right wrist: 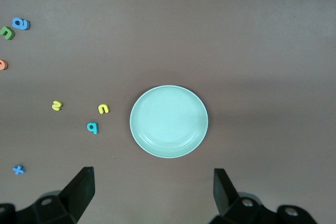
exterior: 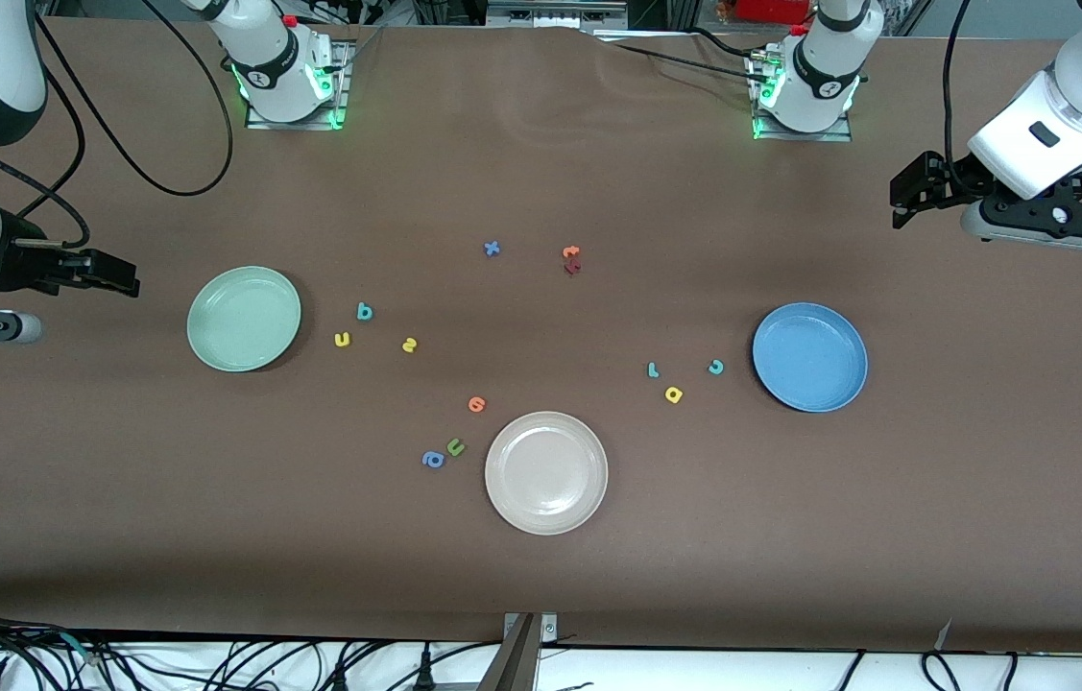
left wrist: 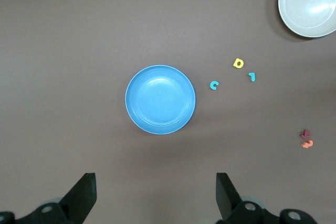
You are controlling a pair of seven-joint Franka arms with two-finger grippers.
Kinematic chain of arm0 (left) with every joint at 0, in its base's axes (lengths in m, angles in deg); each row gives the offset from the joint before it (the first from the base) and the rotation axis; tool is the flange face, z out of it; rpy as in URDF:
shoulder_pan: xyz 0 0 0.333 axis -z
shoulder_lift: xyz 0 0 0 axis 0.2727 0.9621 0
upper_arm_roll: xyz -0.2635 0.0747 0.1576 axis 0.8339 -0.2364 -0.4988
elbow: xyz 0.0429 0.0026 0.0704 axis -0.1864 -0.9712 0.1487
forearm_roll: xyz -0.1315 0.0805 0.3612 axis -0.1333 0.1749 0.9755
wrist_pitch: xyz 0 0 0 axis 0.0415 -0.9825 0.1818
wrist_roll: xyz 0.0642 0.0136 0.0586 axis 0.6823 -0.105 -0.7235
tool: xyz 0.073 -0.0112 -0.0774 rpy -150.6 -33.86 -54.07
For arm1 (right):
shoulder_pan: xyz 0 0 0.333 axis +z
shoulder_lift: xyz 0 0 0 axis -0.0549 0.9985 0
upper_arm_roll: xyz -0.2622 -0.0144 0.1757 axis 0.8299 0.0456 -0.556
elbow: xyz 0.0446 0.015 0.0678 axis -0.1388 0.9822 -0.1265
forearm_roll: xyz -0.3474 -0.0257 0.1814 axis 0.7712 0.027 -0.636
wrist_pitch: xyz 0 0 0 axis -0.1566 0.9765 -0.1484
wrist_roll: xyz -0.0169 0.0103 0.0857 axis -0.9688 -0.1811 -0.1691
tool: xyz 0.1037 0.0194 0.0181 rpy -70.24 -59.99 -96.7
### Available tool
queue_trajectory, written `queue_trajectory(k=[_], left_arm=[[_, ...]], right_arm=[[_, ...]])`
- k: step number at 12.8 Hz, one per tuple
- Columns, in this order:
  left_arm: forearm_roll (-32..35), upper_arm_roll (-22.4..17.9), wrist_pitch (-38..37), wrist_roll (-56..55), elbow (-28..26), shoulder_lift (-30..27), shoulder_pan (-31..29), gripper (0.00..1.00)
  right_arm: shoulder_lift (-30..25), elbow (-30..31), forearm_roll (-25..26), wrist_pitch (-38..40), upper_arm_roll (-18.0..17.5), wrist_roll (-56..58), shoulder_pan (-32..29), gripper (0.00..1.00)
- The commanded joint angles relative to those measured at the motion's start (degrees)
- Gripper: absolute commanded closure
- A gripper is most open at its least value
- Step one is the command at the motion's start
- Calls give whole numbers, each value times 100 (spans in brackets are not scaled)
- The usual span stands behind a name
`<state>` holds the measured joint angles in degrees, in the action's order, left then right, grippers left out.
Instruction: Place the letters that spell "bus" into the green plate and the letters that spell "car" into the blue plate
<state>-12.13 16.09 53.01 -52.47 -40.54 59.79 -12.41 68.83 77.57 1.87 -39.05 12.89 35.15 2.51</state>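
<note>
Decoys are the danger, both pincers hanging spread and empty at the desk ends: b point(exterior: 364, 311), u point(exterior: 342, 339), s point(exterior: 409, 345) beside the green plate point(exterior: 214, 321), c point(exterior: 715, 366), a point(exterior: 673, 394), r point(exterior: 653, 369) beside the blue plate point(exterior: 833, 369), while green u point(exterior: 455, 446) and blue a point(exterior: 433, 460) invite mix-ups.

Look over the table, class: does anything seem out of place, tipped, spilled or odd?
Mostly tidy: the green plate, blue plate and cream plate sit flat and empty, with loose letters lying singly. One oddity: the orange letter and a dark red letter touch or overlap. Both grippers, left gripper and right gripper, wait open.
</note>
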Motion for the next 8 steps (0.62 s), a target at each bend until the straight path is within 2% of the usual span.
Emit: queue_trajectory(k=[1,8], left_arm=[[206,20,-114,40,100,12,19,0],[214,38,-201,40,100,73,19,0]], right_arm=[[-66,75,-13,32,-9,-87,40,1],[-75,119,-66,120,-79,-244,110,1]])
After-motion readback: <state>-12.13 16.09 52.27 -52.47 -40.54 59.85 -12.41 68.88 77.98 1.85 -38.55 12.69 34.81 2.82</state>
